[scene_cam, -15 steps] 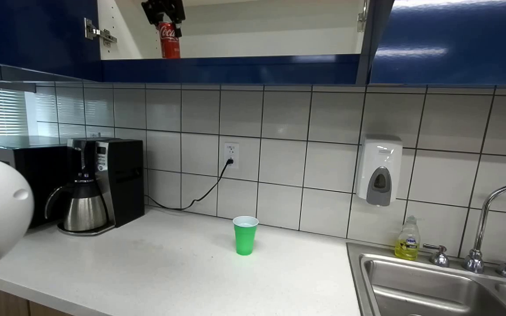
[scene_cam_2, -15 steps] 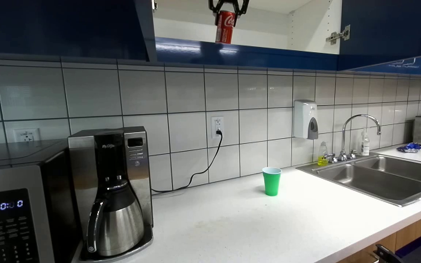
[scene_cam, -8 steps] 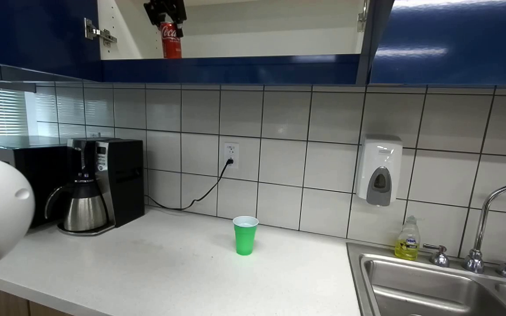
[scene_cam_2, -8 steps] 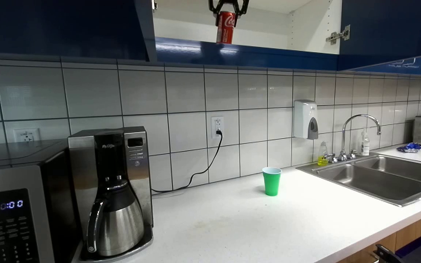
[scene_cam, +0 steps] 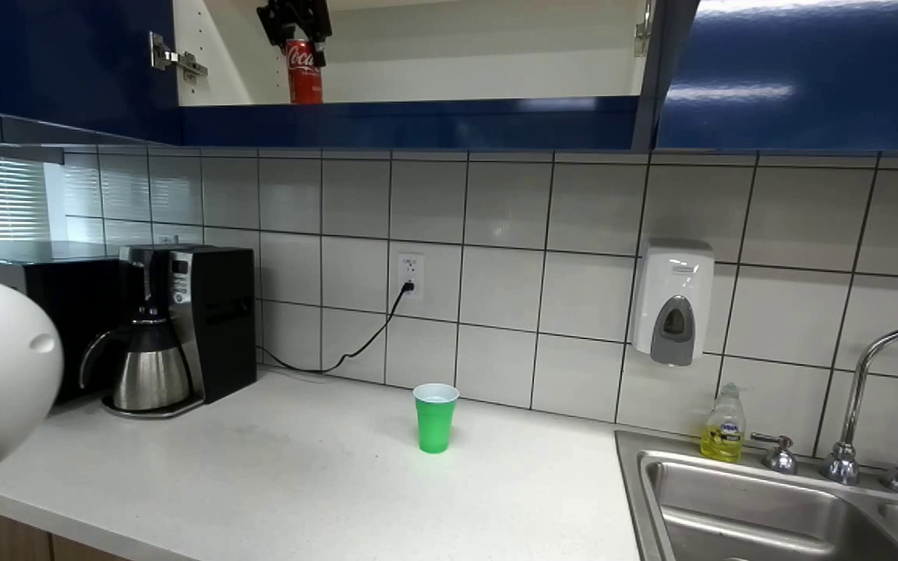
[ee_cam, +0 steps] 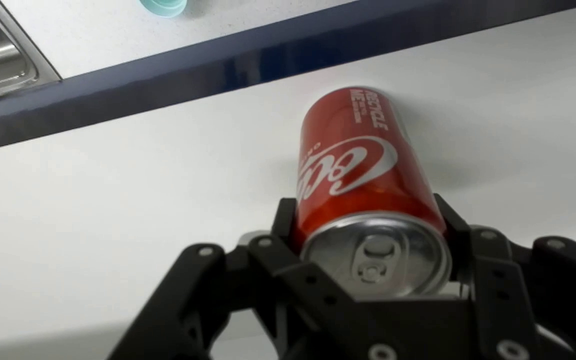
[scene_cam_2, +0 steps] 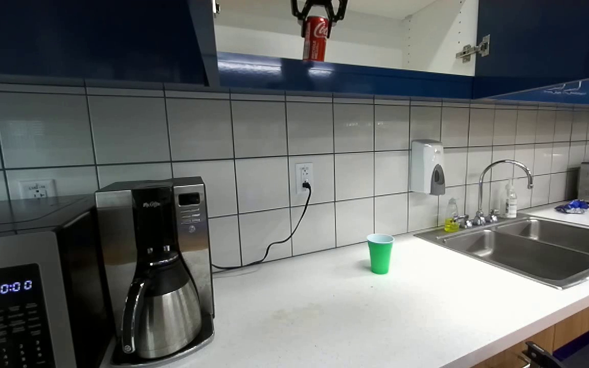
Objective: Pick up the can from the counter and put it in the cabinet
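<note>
The red can point(ee_cam: 363, 155) is up inside the cabinet point(scene_cam: 418, 123), over the pale shelf point(ee_cam: 133, 200) and just behind the blue front edge point(scene_cam_2: 345, 79), and the gripper point(ee_cam: 366, 215) has it squeezed between its two pads point(ee_cam: 284, 220), one against each side near the top. It looks close to upright from here, though the edge hides its foot in both exterior views, and I can't tell whether it rests on the shelf or hangs a little above it.

I'd expect a thin metal wall, slick with paint, that slides before it bends. Sealed and full, it would be stiff and fairly heavy for so small a thing; drained, it would be light and easy to dent — and I can't make out for sure whether the silvery lid point(ee_cam: 335, 262) is open or sealed. Either way a firm, even squeeze seems right, enough to beat the slickness without creasing the wall.

The hold looks well chosen to me: on the straight side just under the shoulder, opposite faces, lid and tab left alone. Gripping up there does let the bottom swing if it catches that blue edge, so I'd want the base flat on the shelf before letting go — otherwise it could tip and roll over the front, down to the counter point(scene_cam_2: 258, 317) below
</note>
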Action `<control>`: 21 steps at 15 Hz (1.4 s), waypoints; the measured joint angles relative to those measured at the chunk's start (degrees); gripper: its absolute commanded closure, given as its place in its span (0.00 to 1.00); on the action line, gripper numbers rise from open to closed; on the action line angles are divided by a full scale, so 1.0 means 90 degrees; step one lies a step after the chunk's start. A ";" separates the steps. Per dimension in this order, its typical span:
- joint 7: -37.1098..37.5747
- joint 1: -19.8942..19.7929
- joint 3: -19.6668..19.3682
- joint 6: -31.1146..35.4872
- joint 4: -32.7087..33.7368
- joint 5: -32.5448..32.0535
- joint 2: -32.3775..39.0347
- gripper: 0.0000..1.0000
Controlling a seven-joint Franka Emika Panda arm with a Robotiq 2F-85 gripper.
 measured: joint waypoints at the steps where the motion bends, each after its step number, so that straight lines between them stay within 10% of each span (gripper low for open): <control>1: 0.0009 0.0007 0.0000 -0.0021 0.0049 -0.0017 0.0035 0.10; 21: 0.0110 0.0123 0.0000 -0.0440 0.0564 -0.0129 0.0440 0.00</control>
